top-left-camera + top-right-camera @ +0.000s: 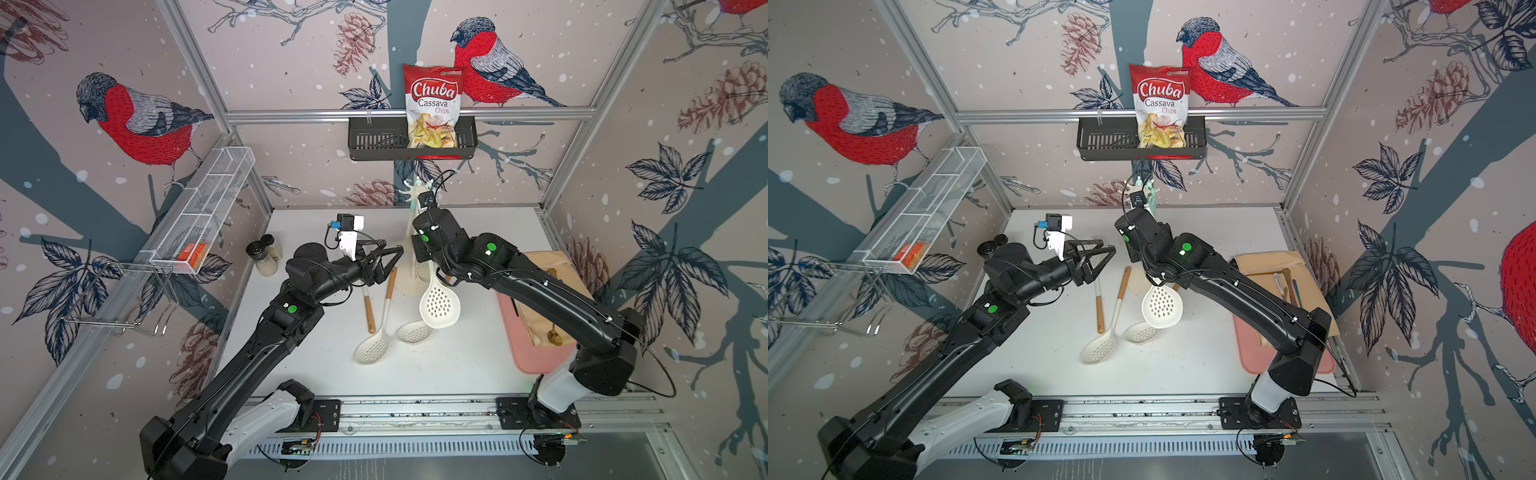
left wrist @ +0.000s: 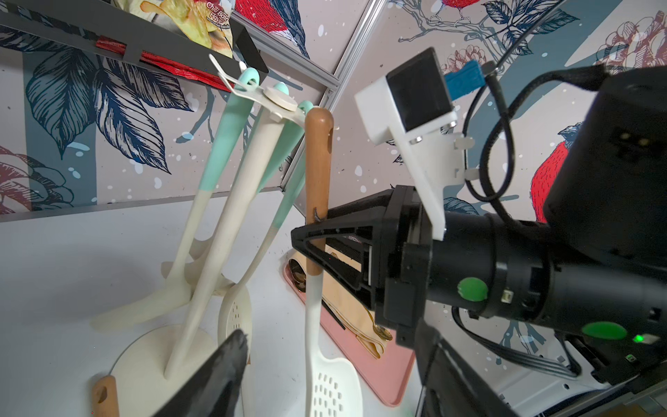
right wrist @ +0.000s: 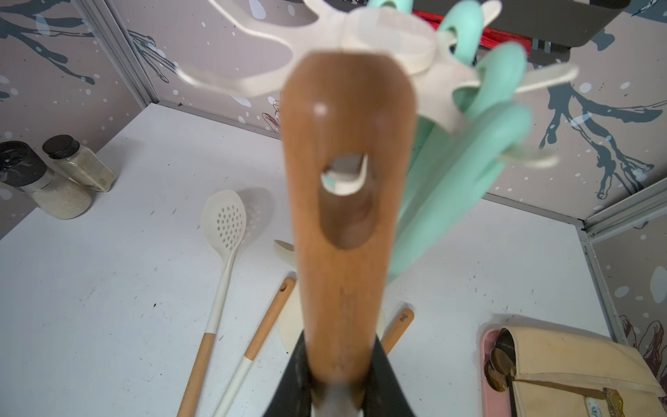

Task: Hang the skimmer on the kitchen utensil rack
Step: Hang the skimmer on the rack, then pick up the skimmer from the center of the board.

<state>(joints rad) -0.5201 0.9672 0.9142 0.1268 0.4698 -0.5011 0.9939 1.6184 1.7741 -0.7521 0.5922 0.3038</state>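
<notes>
White worktop point(image 1: 478, 365), walled on three sides, is open near its front edge. My right end effector point(image 3: 339, 375) clamps the skimmer point(image 1: 439, 305). My left end effector point(image 1: 395, 259) stands apart.

The only wording I can read is on the chip bag point(image 1: 432, 106) point(image 1: 1160, 106) standing in the black basket point(image 1: 365, 143). In both top views it says "Chuba" in white script on red, with "Cassava Chips" beneath. Its small green logo is too tiny to read. The left wrist view shows a scrap beginning "Chili", the rest cut off.
</notes>
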